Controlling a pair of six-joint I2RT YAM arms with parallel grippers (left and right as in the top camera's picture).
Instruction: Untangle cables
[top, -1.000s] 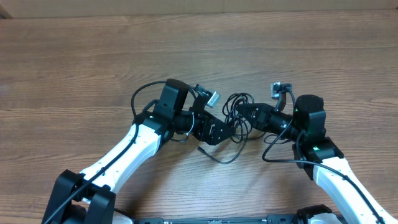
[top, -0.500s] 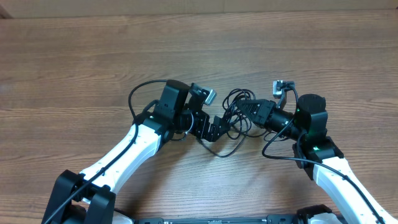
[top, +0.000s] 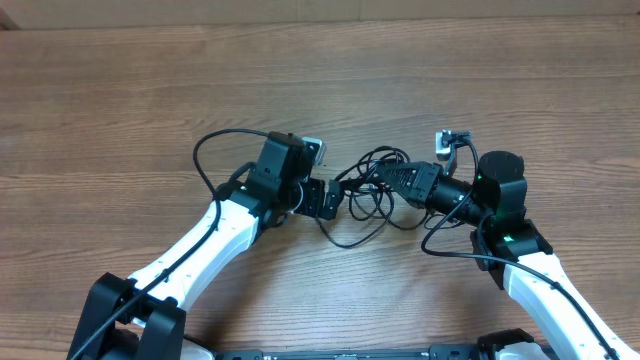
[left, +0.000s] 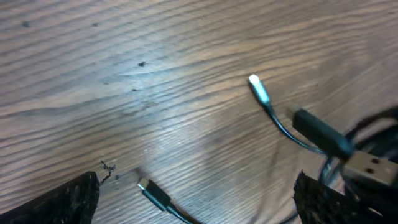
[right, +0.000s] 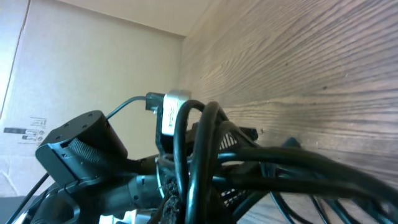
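Left tool (top: 333, 196) spread wide, nothing btwn its jaws. In the wrist view one finger (left: 68, 200) sits bottom left, the other bottom right, bench (top: 150, 100) and a cable end seen through the gap. Cables (top: 368, 183) start just beside its tip, on the side twd the other arm. A small plug (left: 152, 190) lies on the wood near the left finger, apart from it. A silver-tipped plug (left: 257, 88) lies further out, and a flat USB plug (left: 367, 167) sits by the right finger.

Right tool (top: 392, 175) is pressed together and looks to be pinching the cables. Loops are bunched round its tip and crowd its wrist cam, so fingers are hidden there. Tangle sits btwn the two tools, one loop trailing onto the bench twd the robot.

Writing: printed marks (right: 18, 134) on the cardboard box (right: 74, 62) behind the bench, too small to read.
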